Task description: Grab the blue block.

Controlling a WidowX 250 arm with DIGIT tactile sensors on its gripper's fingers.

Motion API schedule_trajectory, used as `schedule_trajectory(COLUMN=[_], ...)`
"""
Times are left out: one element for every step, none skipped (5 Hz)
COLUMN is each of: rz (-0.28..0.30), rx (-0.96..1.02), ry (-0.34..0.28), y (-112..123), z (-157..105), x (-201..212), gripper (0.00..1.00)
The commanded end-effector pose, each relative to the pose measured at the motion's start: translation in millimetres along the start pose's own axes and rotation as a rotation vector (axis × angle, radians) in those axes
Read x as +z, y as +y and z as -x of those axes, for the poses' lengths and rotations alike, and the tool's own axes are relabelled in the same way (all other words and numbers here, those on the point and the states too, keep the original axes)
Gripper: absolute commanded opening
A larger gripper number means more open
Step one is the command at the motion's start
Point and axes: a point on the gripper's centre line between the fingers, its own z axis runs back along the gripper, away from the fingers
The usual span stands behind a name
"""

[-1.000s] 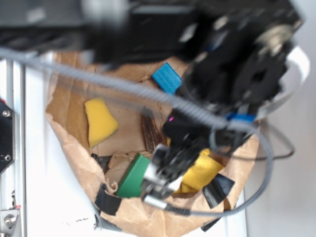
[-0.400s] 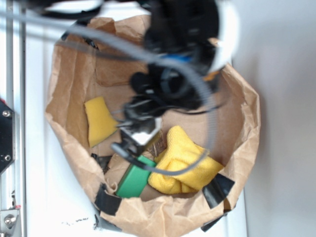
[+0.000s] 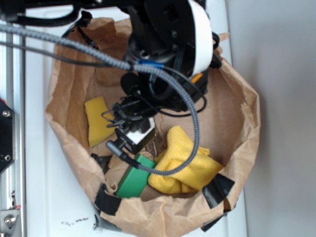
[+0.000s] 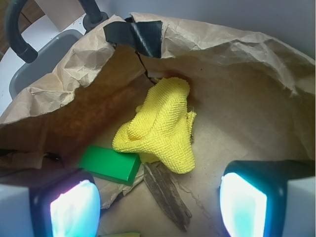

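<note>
While my pincer hangs wide and empty inside the paper bag, no blue block shows near it, only the green block.

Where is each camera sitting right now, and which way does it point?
Exterior: overhead, looking straight down into the paper bag; the arm and its cable cover the upper middle. The blue block isn't visible.
Wrist: on the arm, looking along the open gripper at the bag floor; both fingers frame the bottom edge.
Shared: yellow cloth, green block.
</note>
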Motion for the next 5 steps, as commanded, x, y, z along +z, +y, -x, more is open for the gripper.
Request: schedule_trajectory(rz=[-0.002, -0.042, -0.046, -0.058, -0.196], rx=[-0.094, -0.117, -0.132, -0.132, -0.150], ry=[-0.032, -0.026, -0.056, -0.019, 0.110], y=[-1.5, 14.9, 9.3, 6.2, -3.8], z=[-6.0, 1.6, 7.1, 9.5, 17.1], x=[8.2, -7.4, 8.3, 22.3, 21.2], gripper=[1.00, 1.00, 1.00, 1.00, 1.00])
